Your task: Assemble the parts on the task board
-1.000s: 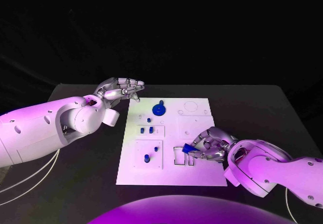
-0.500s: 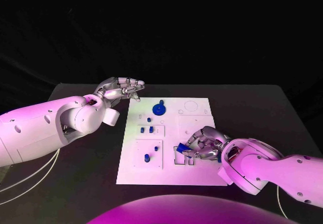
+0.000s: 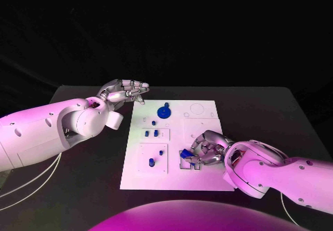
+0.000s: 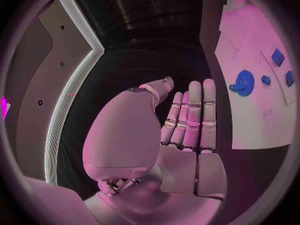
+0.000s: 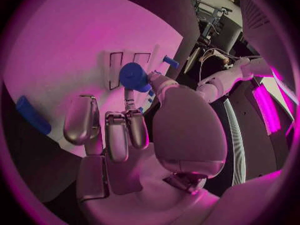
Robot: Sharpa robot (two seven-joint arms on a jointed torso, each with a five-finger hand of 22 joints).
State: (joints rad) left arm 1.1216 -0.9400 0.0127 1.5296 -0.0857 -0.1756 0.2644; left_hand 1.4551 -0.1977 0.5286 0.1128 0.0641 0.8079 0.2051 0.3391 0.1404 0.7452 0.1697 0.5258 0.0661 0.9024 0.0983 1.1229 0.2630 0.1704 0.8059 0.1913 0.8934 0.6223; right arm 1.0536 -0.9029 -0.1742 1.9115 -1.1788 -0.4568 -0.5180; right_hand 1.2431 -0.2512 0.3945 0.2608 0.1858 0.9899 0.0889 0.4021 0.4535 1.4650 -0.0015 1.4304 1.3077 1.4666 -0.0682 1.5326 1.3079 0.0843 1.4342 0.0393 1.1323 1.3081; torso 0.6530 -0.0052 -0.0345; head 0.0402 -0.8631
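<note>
Right robot hand (image 3: 208,149) gripping blue part (image 3: 186,155)

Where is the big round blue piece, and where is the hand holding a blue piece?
Round blue piece (image 3: 163,113), head view, its middle.
Right hand (image 3: 210,148), head view, its knuckles.
Held blue piece (image 5: 133,76), right wrist view, its top.

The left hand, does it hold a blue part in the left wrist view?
No, the left hand is empty, its fingers straight, beside the task board.
</note>
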